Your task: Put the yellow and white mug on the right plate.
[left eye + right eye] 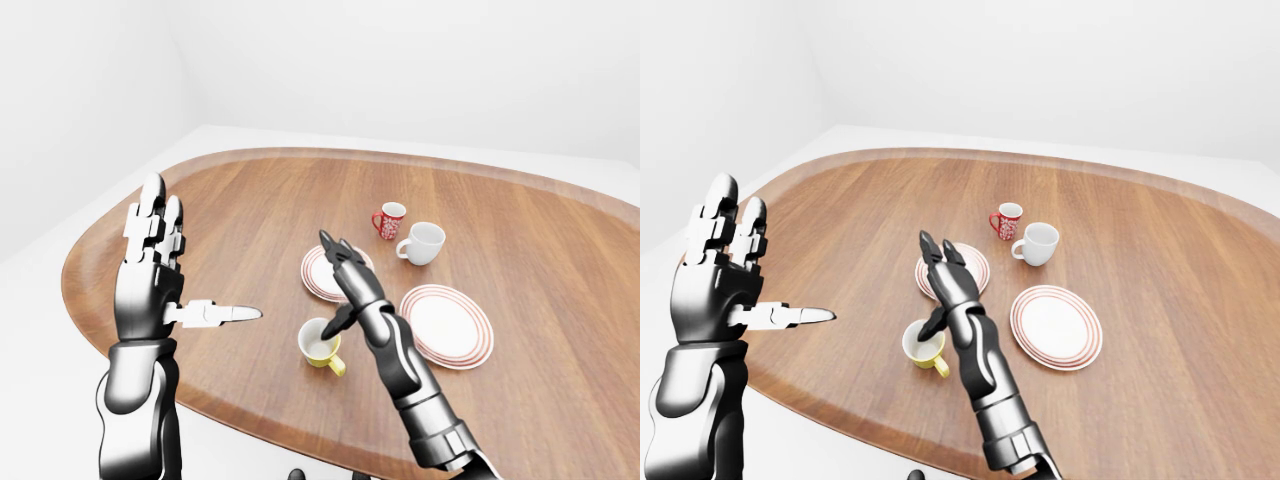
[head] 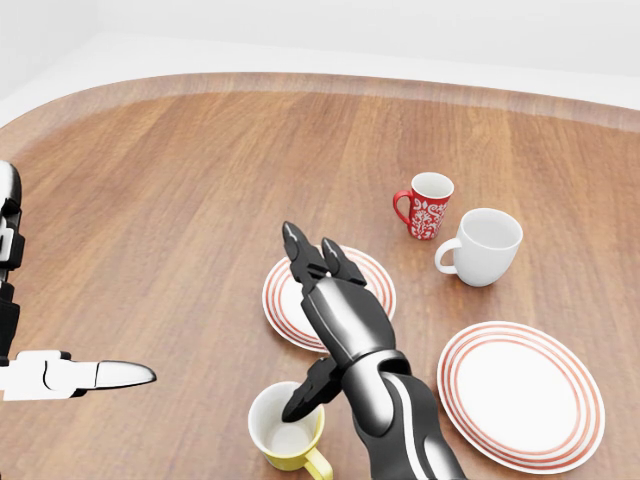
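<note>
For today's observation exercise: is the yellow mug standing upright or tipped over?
Upright. The yellow mug rests on the table, its round mouth facing up and white inside showing. The right hand is open above it.

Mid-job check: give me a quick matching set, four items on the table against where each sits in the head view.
Things:
1. yellow and white mug
2. red mug
3. white mug
4. right plate

Places in the head view:
a. bottom right, bare
b. bottom centre, under the right hand's thumb
c. topmost mug
d. just right of and below the red mug

Pairs: 1-b, 2-c, 3-d, 4-a
</note>
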